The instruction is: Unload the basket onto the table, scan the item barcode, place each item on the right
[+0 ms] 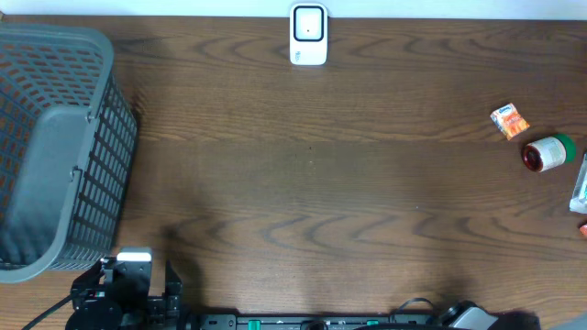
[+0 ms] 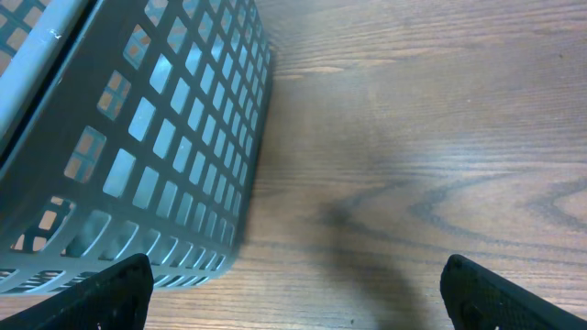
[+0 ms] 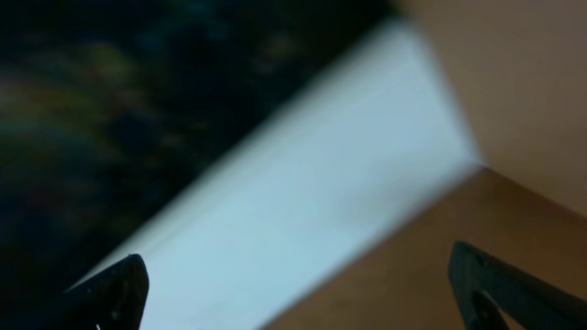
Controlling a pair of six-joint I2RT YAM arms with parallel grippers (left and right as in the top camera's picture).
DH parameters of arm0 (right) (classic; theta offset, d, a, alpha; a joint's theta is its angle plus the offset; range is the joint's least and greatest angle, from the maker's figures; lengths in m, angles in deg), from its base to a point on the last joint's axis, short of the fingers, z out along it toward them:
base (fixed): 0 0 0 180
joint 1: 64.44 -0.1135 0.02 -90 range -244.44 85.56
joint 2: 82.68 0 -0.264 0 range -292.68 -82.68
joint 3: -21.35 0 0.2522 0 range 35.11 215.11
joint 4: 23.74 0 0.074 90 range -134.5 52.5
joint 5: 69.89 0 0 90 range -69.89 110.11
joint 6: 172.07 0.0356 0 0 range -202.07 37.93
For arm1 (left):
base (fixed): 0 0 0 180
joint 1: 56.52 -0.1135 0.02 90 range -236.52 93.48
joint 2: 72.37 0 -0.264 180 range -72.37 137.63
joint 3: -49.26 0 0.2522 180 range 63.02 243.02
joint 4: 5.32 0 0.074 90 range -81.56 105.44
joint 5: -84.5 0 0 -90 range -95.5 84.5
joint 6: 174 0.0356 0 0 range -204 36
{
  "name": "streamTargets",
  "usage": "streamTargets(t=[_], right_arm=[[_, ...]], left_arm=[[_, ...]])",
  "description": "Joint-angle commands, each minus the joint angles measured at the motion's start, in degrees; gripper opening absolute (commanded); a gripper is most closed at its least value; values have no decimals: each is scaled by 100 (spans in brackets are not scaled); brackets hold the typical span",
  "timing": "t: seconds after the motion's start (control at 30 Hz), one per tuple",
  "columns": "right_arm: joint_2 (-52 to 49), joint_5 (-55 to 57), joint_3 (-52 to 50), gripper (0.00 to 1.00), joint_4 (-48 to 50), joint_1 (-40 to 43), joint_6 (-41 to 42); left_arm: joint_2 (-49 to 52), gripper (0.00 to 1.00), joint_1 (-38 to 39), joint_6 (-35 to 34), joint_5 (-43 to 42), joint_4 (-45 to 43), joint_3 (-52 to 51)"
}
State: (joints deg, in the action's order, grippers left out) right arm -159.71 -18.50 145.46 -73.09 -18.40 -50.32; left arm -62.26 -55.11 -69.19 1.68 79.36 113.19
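A white, box-shaped barcode scanner (image 1: 308,35) stood at the top centre of the brown wood-grain surface (image 1: 312,183). The items to scan lay at the right edge of the overhead frame, well apart from both arms — a small orange packet (image 1: 509,120), just below it a white cylinder with a red end and green band (image 1: 548,152), and a pale item (image 1: 580,188) cut off by the border. A grey plastic lattice basket (image 1: 55,147) filled the left side. The left jaws, at lower left beside the basket, were spread wide with nothing between them, their black fingertips (image 2: 110,293) in the bottom corners of the left wrist view. The right jaws were likewise spread and held nothing; their camera gave only blur — perhaps a white wall edge.
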Motion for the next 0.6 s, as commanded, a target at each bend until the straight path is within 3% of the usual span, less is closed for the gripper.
streamTargets(t=[0.0,0.27,0.33,0.43,0.57], right_arm=[[352,-1038,101,99,83,-654,409],[835,-1241,109,99,160,-1943,837],[999,-1211,109,99,160,-2275,621],[1453,-994,87,99,114,-3067,-389],[2170,2,-79,99,-503,-3884,-1239]], left_arm=[[-20,99,28,-11,-33,4,28],[-20,99,28,-11,-33,2,28],[-20,99,28,-11,-33,2,28],[-20,99,28,-11,-33,2,28],[-20,99,28,-9,-20,0,28]])
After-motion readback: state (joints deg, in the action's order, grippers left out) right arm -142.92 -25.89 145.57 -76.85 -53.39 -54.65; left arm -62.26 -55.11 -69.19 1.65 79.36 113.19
